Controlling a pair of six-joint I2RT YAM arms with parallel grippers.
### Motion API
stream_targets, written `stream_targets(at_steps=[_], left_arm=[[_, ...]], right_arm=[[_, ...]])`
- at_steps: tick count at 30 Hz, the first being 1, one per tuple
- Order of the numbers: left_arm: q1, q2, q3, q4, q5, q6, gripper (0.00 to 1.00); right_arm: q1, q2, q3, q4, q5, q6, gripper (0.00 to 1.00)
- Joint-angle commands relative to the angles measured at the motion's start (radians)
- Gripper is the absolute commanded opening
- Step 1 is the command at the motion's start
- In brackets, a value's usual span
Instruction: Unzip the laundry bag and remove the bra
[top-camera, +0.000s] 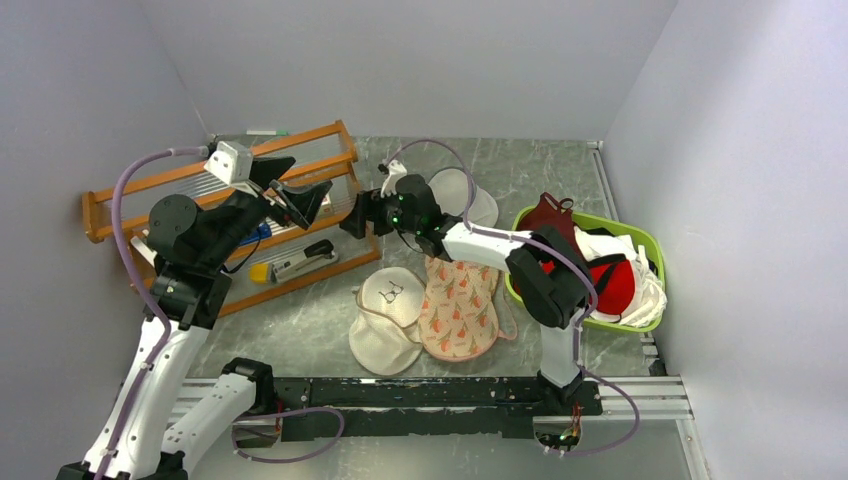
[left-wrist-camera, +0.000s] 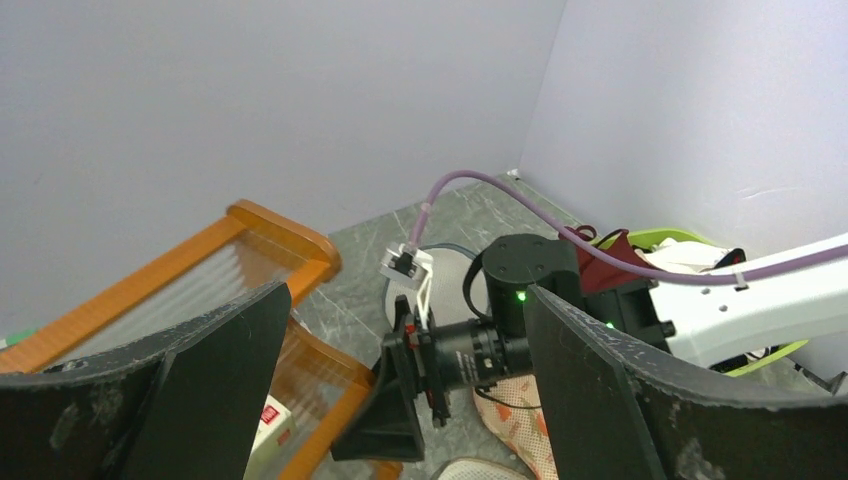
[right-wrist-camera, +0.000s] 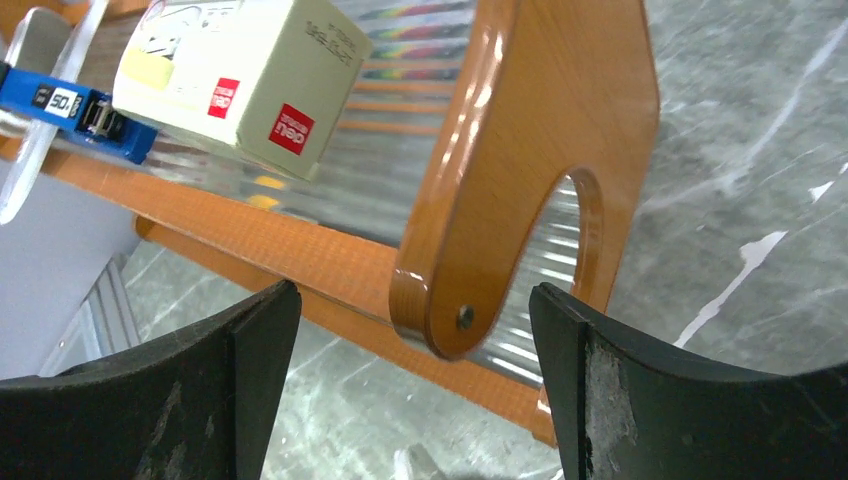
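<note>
The laundry bag (top-camera: 458, 305) lies flat on the grey marbled desk (top-camera: 300, 335), mid-desk in front of the arm bases. It touches the cream mesh bag (top-camera: 385, 320) on its left. It looks zipped shut, a padded, peanut-shaped pouch in pale pink cloth printed with small red-orange motifs. The bra does not show anywhere, so it is probably inside.

Neither arm is at the bag. The left fingers (left-wrist-camera: 210, 370) are spread wide and empty, held high above the wooden rack (top-camera: 320, 135), probably to keep clear of the other arm. The right fingers (right-wrist-camera: 200, 370) are also apart with nothing between them. They point at the rack's rounded, glossy orange end panel (right-wrist-camera: 520, 130), well to the left of the bag. Reaching the zipper looks to call for swinging that arm back and down.

The rack's shelves are ribbed clear plastic. One carries a small cardboard box (right-wrist-camera: 240, 75). A lime green plastic basket (top-camera: 640, 240) at the right holds red, maroon and white soft garments.
</note>
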Motion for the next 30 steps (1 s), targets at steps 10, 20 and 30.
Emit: stream_targets(at_steps=[10,20,30], left_arm=[[0.01,0.021,-0.012,0.047,0.037,-0.01,0.98],[0.01,0.038,-0.012,0.048,0.044,-0.012,0.98],[0.008,0.077,-0.018,0.064,0.085,-0.037,0.98]], right_arm=[[-0.121,0.127,0.2,-0.094,0.086,-0.016,0.86],[-0.122,-0.208,0.018,-0.255,0.091,-0.163,1.0],[-0.139,-0.63,-0.317,-0.539,0.292,-0.242,1.0]])
